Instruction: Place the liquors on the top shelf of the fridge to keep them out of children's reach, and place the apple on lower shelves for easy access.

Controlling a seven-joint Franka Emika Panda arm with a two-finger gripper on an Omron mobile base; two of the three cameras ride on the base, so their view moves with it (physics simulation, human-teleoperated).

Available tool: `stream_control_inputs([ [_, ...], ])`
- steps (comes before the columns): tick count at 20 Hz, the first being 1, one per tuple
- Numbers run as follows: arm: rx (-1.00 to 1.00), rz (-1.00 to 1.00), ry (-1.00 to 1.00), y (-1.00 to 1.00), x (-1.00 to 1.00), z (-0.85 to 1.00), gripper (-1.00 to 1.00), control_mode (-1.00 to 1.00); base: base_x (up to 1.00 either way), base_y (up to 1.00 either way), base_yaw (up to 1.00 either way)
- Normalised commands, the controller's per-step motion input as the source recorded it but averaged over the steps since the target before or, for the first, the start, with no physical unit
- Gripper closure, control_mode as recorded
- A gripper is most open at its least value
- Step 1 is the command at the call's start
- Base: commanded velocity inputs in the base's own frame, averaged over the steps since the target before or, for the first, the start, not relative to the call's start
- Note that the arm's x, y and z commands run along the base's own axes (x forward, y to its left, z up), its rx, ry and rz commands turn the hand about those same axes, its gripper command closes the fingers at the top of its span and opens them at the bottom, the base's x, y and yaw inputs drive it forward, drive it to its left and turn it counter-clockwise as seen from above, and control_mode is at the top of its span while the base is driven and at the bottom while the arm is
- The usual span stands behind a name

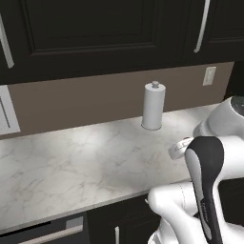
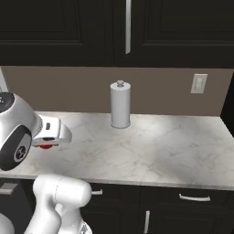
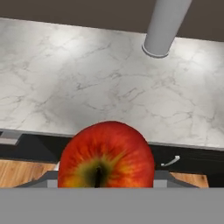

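Apple in the hand, fridge nowhere ahead

The small round red apple [image 3: 106, 155] sits stem-up between the half-open jaws of the two-finger gripper [image 3: 106, 183], apparently clamped, lifted off the white marble counter [image 3: 87, 87]; ahead lie only the tall white paper towel roll [image 3: 165, 26] and black panelled cabinets [image 2: 64, 27]; judging by this, the carry must turn away from the counter to find the lower shelves.

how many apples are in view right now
1. The apple sits close before the hand camera, between the gripper's fingers, off the marble counter; a red sliver shows under the hand in the right base view. Others may be hidden.
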Motion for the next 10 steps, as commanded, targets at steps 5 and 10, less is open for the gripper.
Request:
stream_control_inputs([
  [5,-0.02,0.0,0.0,-0.01,-0.3,0.11,1.0,1.0,-0.32,-0.11,-0.01],
  [10,0.0,0.0,0.0,0.0,0.0,0.0,1.0,1.0,-0.78,-0.62,-0.16],
])
